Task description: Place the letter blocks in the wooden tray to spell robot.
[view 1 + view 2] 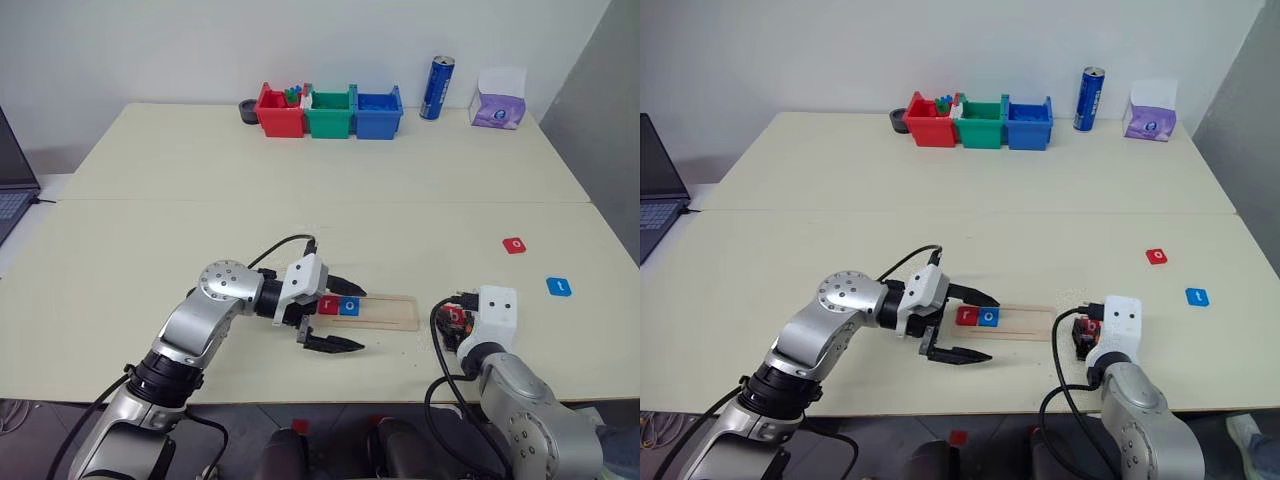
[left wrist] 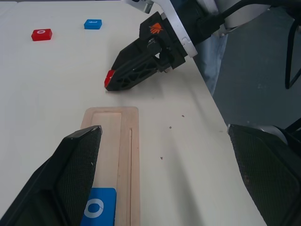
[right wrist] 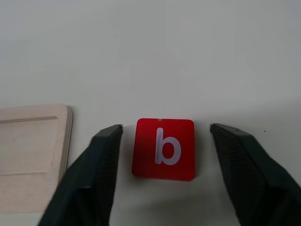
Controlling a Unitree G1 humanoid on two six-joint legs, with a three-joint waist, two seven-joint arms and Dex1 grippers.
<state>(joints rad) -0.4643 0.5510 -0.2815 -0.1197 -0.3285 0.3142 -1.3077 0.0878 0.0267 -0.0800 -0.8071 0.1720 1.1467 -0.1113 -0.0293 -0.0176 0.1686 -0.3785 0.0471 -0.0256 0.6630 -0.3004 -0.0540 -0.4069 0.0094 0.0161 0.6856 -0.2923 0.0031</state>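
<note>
Tray [image 1: 385, 311] holds your red "r" [image 1: 328, 305] and blue "o" [image 1: 349, 306] at its left end, where the left gripper [image 1: 338, 312] hangs spread wide. Just off the tray's right end, your right gripper [image 3: 164, 155] straddles red "b" [image 3: 163, 149], released, fingers clear of it. Red "o" [image 1: 514, 245] and blue "t" [image 1: 559, 287] lie farther right of the tray.

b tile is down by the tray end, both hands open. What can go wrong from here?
1. The red b tile lies on the table just off the wooden tray, between the open right hand. A regrasp could push it against the tray end.
2. The left hand is open around the r tile and the blue o tile; it could knock them.
3. The red o tile and the t tile lie far to the right.
</note>
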